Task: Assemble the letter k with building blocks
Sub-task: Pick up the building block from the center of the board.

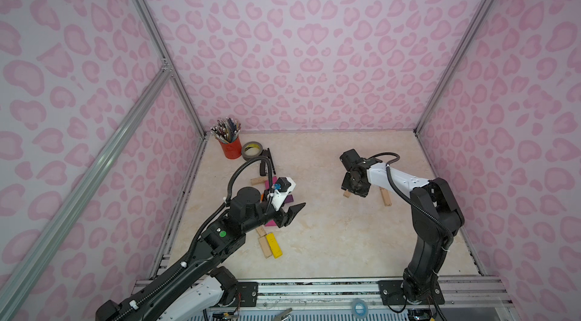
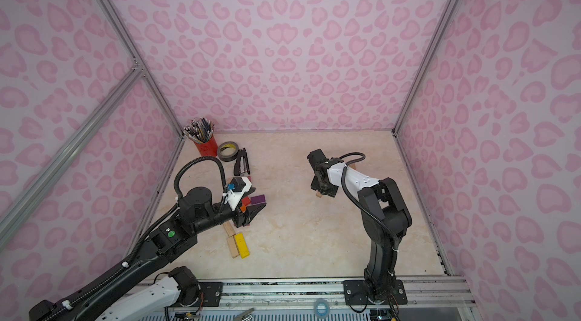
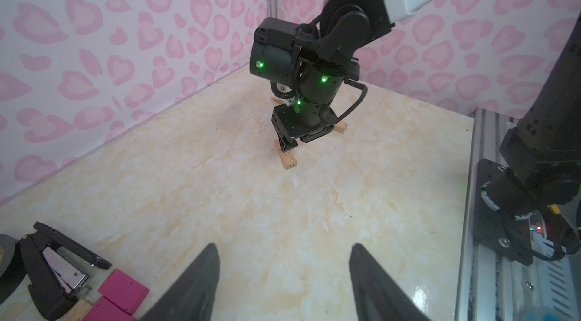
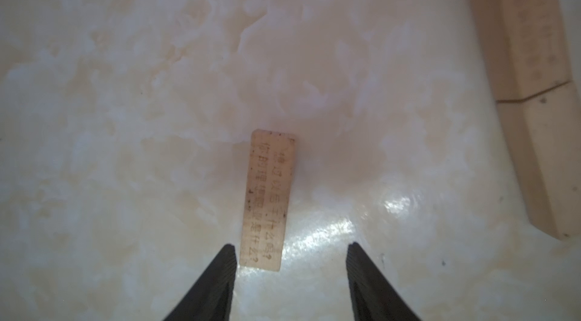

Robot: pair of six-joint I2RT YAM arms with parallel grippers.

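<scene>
**Trainee:** What lies nearest the right wrist camera?

**Technician:** The right hand (image 4: 291, 244). Its jaws stand apart with a printed wood block (image 4: 268, 196) lying flat between them on the counter (image 4: 125, 146). The block sits closer to one fingertip than the other and is not clamped.

**Trainee:** How should that block handle?

**Technician:** By its look it is light, rigid and not fragile. It has smooth faces and the counter is glossy, so an off-centre push would probably make it slide or turn. The best hold is across the two long edges near mid-length, with the hand centred first.

**Trainee:** What surrounds it?

**Technician:** A pair of plain wood blocks (image 4: 531, 52) lies end to end near it, not touching it. Well apart, the left hand (image 3: 283, 245) hangs with its jaws apart and empty. It is just beside a loose pile holding magenta blocks (image 3: 124, 291) and a yellow block (image 1: 273, 244). A black stapler (image 3: 53, 272) lies next to that pile.
</scene>
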